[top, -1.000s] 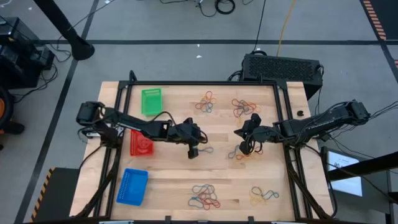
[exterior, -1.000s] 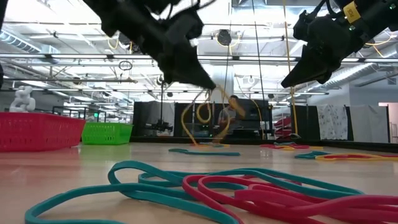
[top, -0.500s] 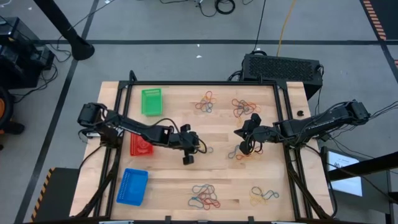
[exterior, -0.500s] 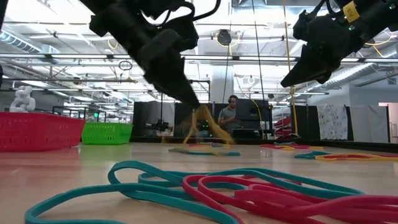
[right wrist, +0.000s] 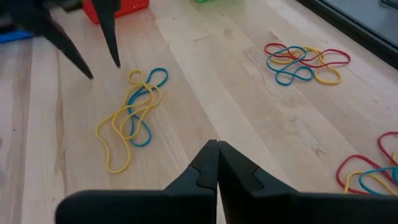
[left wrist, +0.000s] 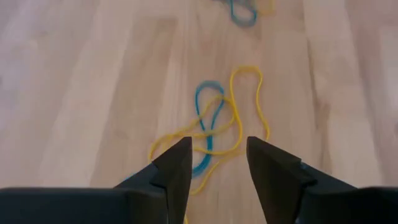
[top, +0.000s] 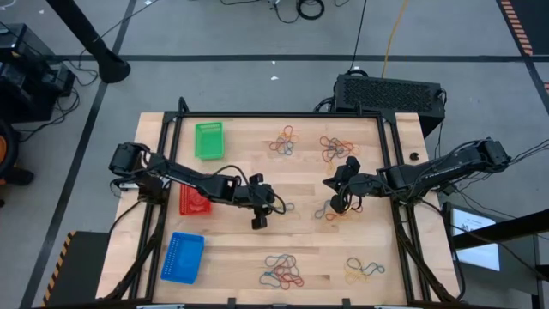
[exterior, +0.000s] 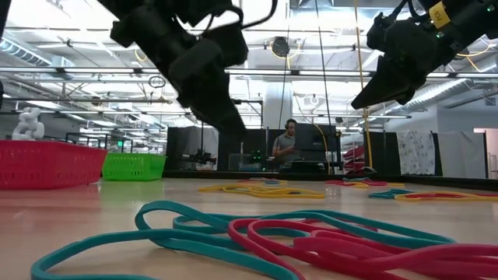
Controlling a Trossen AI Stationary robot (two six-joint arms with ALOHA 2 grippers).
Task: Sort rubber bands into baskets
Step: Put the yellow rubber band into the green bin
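My left gripper [top: 260, 221] [left wrist: 217, 149] hangs open just above the table's middle, holding nothing. A small tangle of yellow and blue rubber bands [left wrist: 214, 127] [right wrist: 134, 115] lies flat on the wood just past its fingertips. My right gripper [top: 336, 202] [right wrist: 216, 149] is shut and empty, raised right of the middle over another clump of bands [top: 334, 212]. The green basket [top: 208, 140], red basket [top: 194, 199] and blue basket [top: 182, 256] stand along the left side.
Further piles of rubber bands lie at the far middle [top: 285, 142], far right [top: 336, 148], near middle [top: 281, 270] and near right [top: 363, 270]. A black box [top: 388, 93] sits beyond the table's far edge. A person stands far off in the room [exterior: 286, 144].
My left gripper has let go of the yellow bands that hung from its fingers. They have dropped and now lie flat on the table. The gripper has shifted a little toward the table's near edge.
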